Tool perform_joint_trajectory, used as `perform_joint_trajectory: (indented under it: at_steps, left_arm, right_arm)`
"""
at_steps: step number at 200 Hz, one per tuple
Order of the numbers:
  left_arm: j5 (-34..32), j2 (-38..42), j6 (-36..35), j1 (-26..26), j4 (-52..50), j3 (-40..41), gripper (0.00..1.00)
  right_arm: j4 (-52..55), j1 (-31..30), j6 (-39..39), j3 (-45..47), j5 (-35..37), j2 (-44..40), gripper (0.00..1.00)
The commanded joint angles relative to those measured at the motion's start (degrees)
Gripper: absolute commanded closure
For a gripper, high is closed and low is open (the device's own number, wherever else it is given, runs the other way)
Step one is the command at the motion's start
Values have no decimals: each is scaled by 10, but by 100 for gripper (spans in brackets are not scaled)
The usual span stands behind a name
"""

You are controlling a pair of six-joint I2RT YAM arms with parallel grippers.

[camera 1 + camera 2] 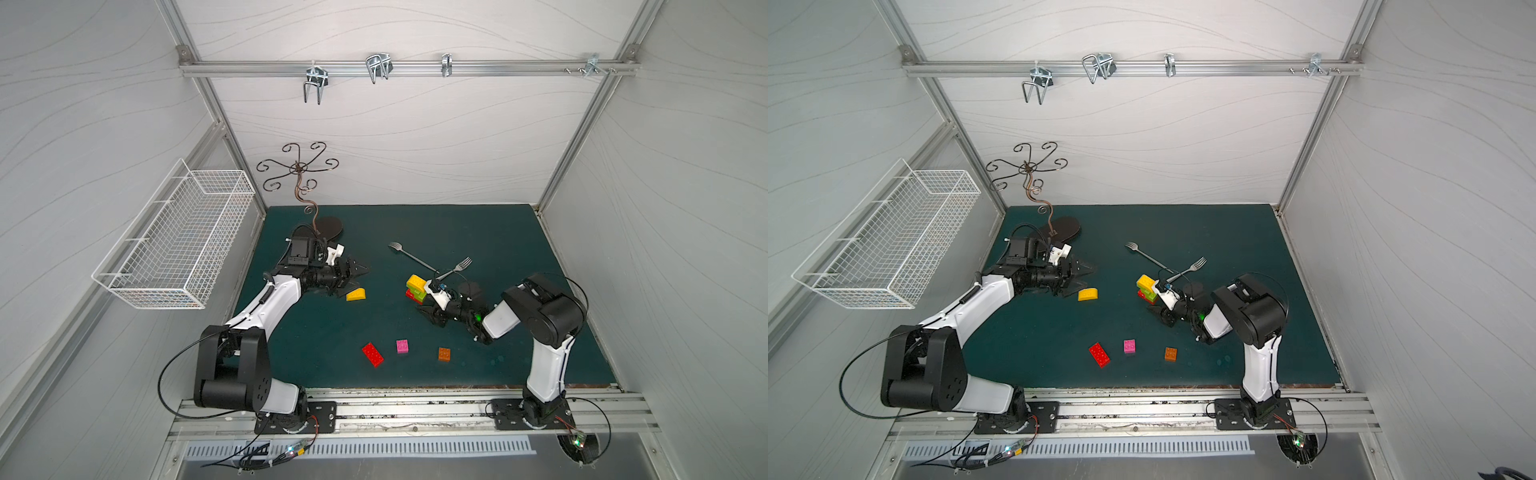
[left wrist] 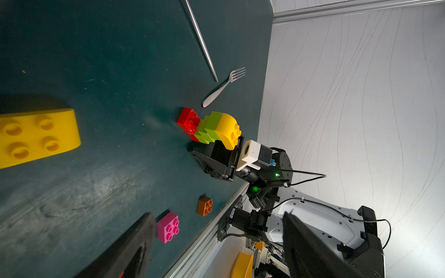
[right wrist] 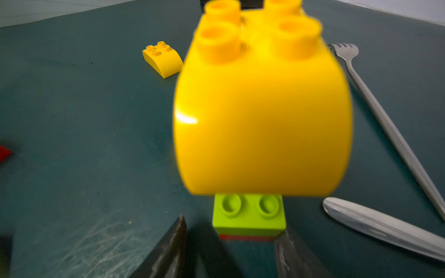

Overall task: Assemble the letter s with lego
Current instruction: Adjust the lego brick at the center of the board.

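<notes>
I see a stack (image 1: 417, 289) standing right of centre: a red base (image 2: 189, 120), lime green bricks (image 2: 208, 127) stepped above it, and a yellow rounded brick (image 3: 262, 108) on top, studs up. A second yellow brick (image 1: 356, 294) lies alone to its left, studs up. Closer to the front, a long red brick (image 1: 372, 354), a pink brick (image 1: 402, 345) and an orange brick (image 1: 444, 353) lie in a row, apart.

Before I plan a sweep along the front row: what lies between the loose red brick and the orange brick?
The pink brick lies between the loose red brick and the orange brick, touching neither; this shows in both top views.
</notes>
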State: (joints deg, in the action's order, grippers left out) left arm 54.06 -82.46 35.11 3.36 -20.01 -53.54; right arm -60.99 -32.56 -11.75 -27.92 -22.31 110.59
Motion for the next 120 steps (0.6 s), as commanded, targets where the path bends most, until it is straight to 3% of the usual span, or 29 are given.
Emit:
perform_joint_trajectory:
  at_steps: [1, 28, 120]
  left_arm:
    - [11, -6, -8, -5, 17, -19, 15]
    - [11, -7, -8, -5, 18, -18, 15]
    - [13, -8, -5, -5, 26, -13, 15]
  right_arm:
    - [-18, 3, 2, -8, 9, 15, 47]
    - [-23, 3, 0, -11, 4, 19, 52]
    - [-17, -5, -8, -19, 3, 21, 56]
